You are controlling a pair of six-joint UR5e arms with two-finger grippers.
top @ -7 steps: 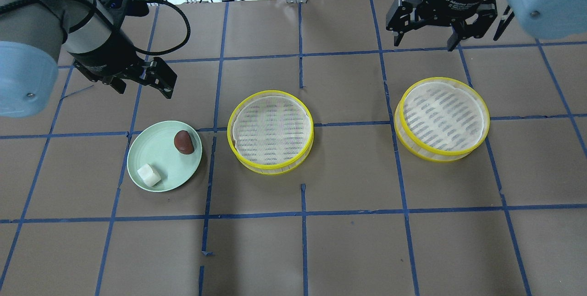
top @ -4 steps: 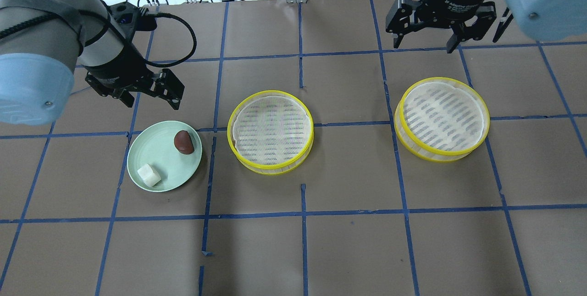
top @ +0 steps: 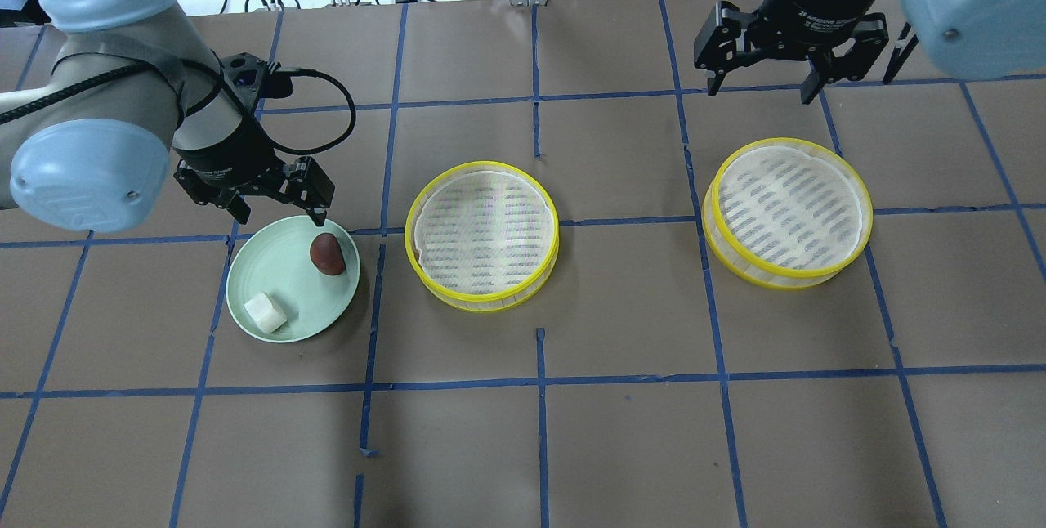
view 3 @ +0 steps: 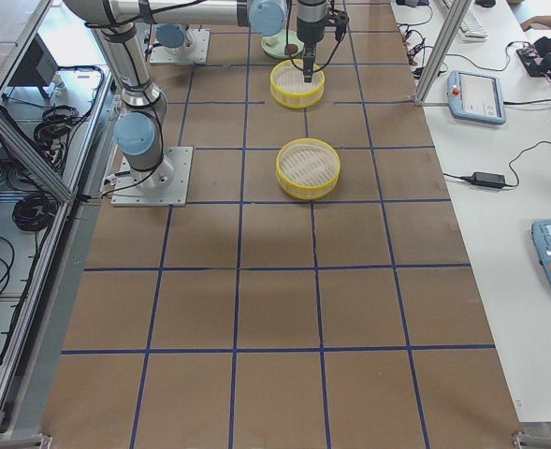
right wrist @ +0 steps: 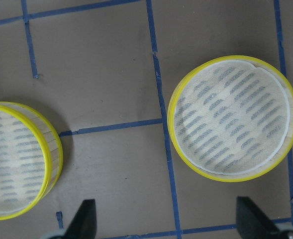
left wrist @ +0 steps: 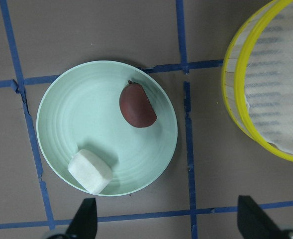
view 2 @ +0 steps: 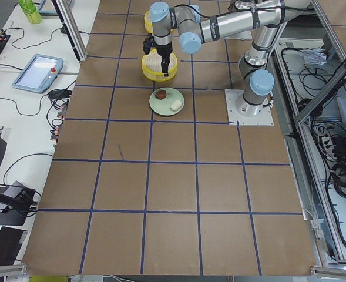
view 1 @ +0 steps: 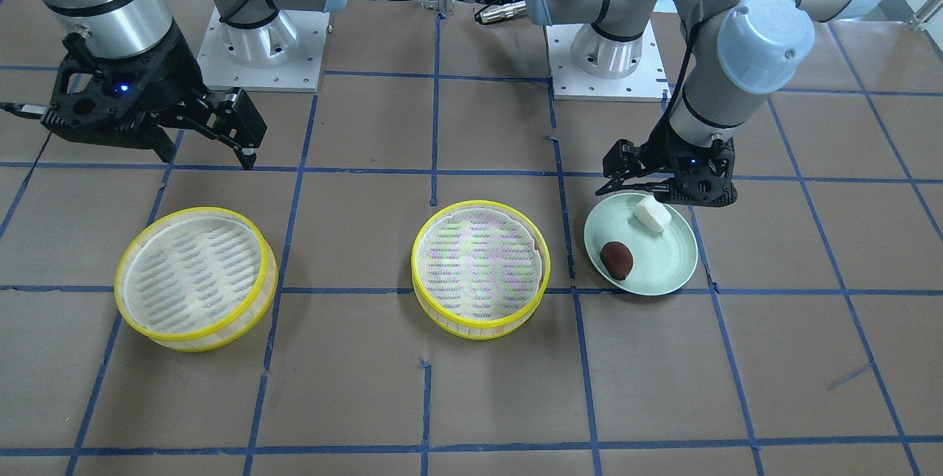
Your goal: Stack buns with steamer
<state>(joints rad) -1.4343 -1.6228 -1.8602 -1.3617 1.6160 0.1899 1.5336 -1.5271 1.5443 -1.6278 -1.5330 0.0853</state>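
The left jaws hang spread wide with nothing between them, over the far rim of the pale green round plate, nearest the dark reddish-brown oval bun. That bun lies on the plate's right side. The white rounded-oblong bun lies at the plate's near edge, well apart from it, so there is room for a jaw on either side of each.

Both buns look small, light and probably soft, so a gentle close should do; a hard one could dent them. The brown bun's smooth, domed skin may slip or roll, so it is best taken across its narrow width, low on its sides. The white one has flatter flanks and should sit more surely if pinched across its short sides. The plate is shallow and likely to slide on the brown paper-covered desk if nudged.

Just right of the plate stands a round yellow-rimmed steamer tray with a pale slotted liner, with nothing in it. A second yellow-rimmed steamer tray stands well apart to the right, likewise bare. Both look thin-walled and light, and are best held by the rim when stacked.

The right jaws are also wide apart and hold nothing, poised above the desk beyond that second tray.
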